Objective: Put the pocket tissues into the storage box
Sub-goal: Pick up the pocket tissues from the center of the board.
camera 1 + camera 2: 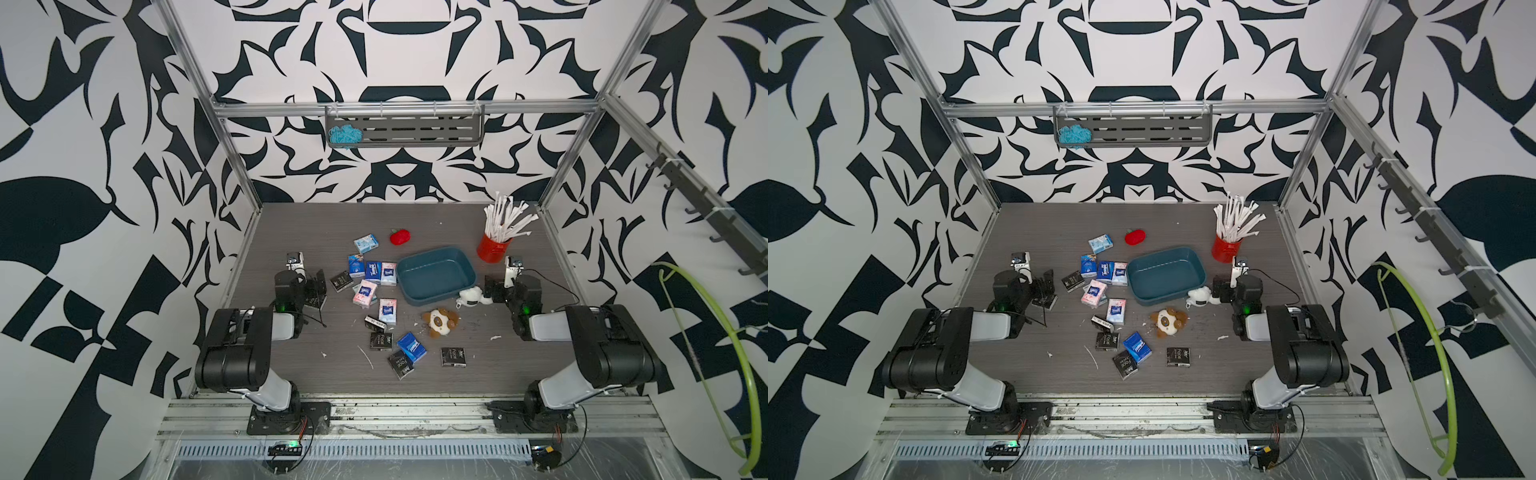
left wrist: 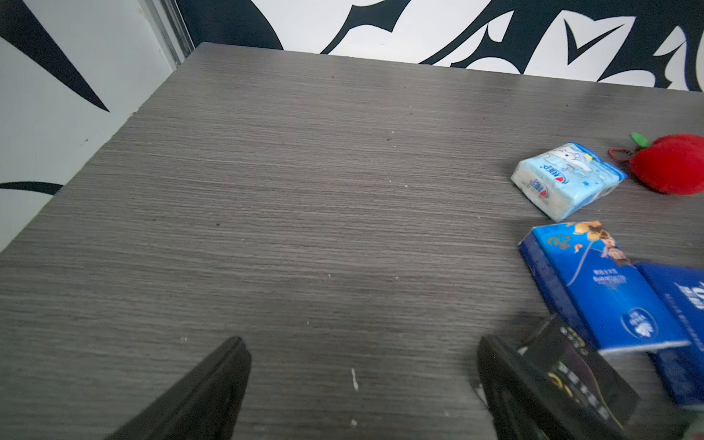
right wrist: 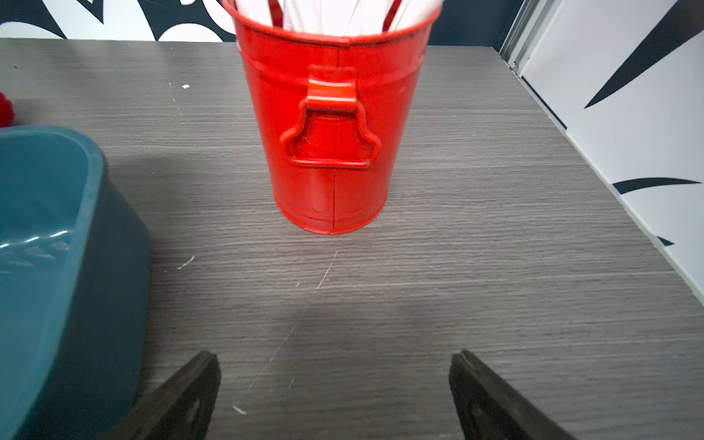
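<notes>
So, the left fingers (image 2: 213, 392): spread wide, nothing between them but bare grey wood-grain tabletop (image 2: 304, 228). A black soft pack with white lettering (image 2: 571, 375) sits just beside one finger, can't tell if it actually touches. Past that there's a bright blue pack (image 2: 609, 289) with a dark blue pack (image 2: 682, 297) tight against it. Further out is a light blue pack with a cartoon print (image 2: 567, 179), next to a red plush fruit with a green leaf (image 2: 670, 164).

The right fingers (image 3: 190, 396) are also wide apart, holding nothing. Straight ahead of them is the red metal bucket of white sticks (image 3: 331, 152). The shallow dark teal plastic storage box (image 3: 110, 274) is just beside one finger. In both top views a small white plush toy (image 1: 469, 297) sits between the right fingers and the near corner of the box.

As for the pocket tissues (image 1: 387, 311), every one I can see is lying on the tabletop outside the box. A row of three is on the box's left side, and the pink-and-white end pack (image 1: 388, 273) is right up against its wall. More are scattered toward the front, mostly black ones plus a dark blue one (image 1: 411, 347), near a brown-and-white plush toy (image 1: 439, 322). The box itself sits about mid-tabletop, between the two arms.
</notes>
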{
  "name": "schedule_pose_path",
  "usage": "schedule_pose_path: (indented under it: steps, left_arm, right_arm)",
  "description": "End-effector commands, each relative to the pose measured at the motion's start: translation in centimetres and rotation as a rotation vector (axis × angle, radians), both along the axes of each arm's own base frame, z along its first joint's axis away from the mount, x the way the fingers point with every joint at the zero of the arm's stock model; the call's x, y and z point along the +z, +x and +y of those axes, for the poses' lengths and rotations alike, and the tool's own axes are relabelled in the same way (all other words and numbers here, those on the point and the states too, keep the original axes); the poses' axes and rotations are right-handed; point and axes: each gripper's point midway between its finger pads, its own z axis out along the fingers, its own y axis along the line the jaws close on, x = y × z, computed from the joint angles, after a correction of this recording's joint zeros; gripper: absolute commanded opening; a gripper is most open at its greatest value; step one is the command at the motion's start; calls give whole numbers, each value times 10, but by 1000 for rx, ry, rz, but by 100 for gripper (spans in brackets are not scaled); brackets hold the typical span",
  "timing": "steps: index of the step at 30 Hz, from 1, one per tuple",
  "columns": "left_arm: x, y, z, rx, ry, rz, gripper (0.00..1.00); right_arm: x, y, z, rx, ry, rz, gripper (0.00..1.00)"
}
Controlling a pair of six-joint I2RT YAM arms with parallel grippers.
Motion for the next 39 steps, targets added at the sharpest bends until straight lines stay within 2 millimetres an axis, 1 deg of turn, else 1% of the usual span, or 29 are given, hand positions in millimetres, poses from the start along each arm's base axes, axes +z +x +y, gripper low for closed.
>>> schedule_pose_path:
  steps: [1, 18, 20, 22, 24, 27, 29, 31, 33, 34, 35, 36, 38, 39]
  left_arm:
    - [9, 4, 1, -2, -3, -17, 100]
    - [11, 2, 0, -7, -4, -42, 100]
    - [11, 2, 0, -7, -4, -40, 100]
    - [11, 3, 0, -6, -4, -34, 100]
    - [11, 2, 0, -6, -2, -40, 100]
    - [20, 5, 6, 35, -4, -38, 100]
    - [27, 6, 6, 42, 1, -5, 100]
    - [38, 4, 6, 54, 8, 9, 100]
    - [47, 0, 7, 74, -10, 37, 100]
    - [52, -3, 8, 99, -43, 66, 100]
    - [58, -4, 8, 116, -68, 89, 100]
    - [61, -6, 8, 134, -100, 124, 100]
    - [64, -10, 5, 163, -171, 201, 100]
    - [64, -14, 1, 171, -214, 250, 100]
  right_arm:
    - [16, 8, 0, 4, -1, -56, 99]
    - [16, 8, 0, 5, -3, -55, 100]
    - [22, 8, -5, -31, -2, -65, 100]
    - [37, 6, -10, -63, -6, -62, 100]
    - [53, 2, -12, -74, -3, -56, 100]
    - [80, -8, -16, -145, 73, -31, 100]
    - [93, -17, -16, -190, 162, -4, 100]
    - [110, -28, -15, -258, 304, 4, 100]
    - [117, -44, -22, -408, 472, 19, 100]
    - [122, -51, -21, -437, 532, 25, 100]
    - [132, -53, -12, -378, 553, 18, 100]
    - [139, -56, -3, -320, 561, 25, 97]
    - [148, -65, 6, -284, 594, 61, 91]
    - [147, -71, 10, -277, 599, 106, 87]
